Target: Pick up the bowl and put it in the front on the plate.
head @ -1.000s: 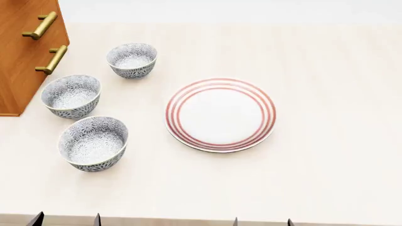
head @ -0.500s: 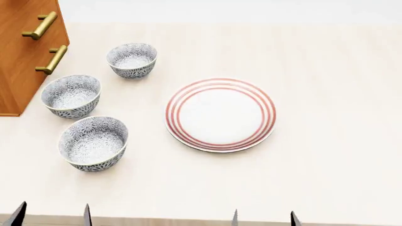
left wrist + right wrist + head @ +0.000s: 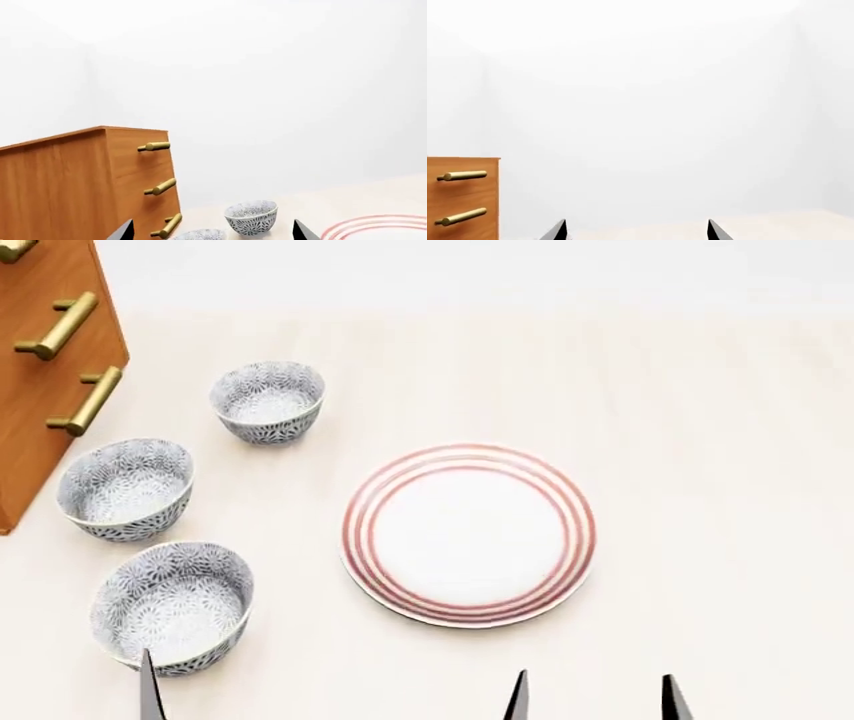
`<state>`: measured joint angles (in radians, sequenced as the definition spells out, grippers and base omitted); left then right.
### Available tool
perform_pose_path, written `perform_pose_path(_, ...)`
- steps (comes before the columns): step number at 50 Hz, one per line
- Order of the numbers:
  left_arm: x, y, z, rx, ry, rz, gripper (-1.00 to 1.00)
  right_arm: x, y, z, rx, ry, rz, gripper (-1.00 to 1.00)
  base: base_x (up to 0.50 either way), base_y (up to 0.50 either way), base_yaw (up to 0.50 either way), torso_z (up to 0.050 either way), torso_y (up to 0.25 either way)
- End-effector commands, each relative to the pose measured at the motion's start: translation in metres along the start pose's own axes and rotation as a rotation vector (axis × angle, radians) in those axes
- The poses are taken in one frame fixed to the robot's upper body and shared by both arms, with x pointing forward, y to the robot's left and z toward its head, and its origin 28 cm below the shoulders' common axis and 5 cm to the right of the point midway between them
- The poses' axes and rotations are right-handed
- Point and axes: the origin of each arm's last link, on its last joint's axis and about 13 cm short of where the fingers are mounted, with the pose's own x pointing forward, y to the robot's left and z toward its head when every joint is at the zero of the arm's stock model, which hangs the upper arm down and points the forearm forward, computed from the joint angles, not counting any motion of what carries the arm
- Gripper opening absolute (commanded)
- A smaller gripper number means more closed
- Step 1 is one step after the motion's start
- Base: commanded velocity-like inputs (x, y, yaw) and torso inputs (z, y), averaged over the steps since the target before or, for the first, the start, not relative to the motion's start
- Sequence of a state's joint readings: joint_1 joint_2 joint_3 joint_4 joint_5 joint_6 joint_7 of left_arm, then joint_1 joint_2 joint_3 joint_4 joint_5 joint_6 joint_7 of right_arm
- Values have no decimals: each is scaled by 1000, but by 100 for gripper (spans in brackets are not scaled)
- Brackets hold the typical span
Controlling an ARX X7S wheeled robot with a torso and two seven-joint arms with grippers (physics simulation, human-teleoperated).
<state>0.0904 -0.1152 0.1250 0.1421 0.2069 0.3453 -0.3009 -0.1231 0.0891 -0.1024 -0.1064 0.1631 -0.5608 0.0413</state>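
Observation:
Three flowered grey-blue bowls stand in a row at the left of the table: the nearest bowl [image 3: 174,605], a middle one [image 3: 124,488] and a far one [image 3: 267,400]. The red-ringed plate [image 3: 467,535] lies empty to their right. One dark finger [image 3: 150,692] of my left gripper shows at the near rim of the nearest bowl. In the left wrist view my left gripper [image 3: 212,232] is open, with a bowl [image 3: 251,216] ahead and the plate's rings [image 3: 373,226] to one side. My right gripper [image 3: 595,700] is open and empty, just short of the plate's near edge.
A wooden cabinet [image 3: 47,360] with brass handles [image 3: 56,325] stands at the table's far left, close to the middle bowl. It also shows in the left wrist view as the cabinet [image 3: 73,185]. Light bare tabletop [image 3: 721,490] stretches to the right of the plate.
The head view has shifted, so the bowls and plate sit lower in it. Both grippers' fingertips have come forward; the left one now reaches the nearest bowl's rim.

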Motion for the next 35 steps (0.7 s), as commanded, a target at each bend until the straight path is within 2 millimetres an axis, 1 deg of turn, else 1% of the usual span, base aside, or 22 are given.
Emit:
perform_pose_path(1,0,0,2,15,-23,2,100,-1,0,3,1,-44,9,100,500,0,0,0,0)
perform_pose_path(35,-1,-1,1,15,-18,2,100,0,1,5,-3,-49,20,100,500,0,0,0,0)
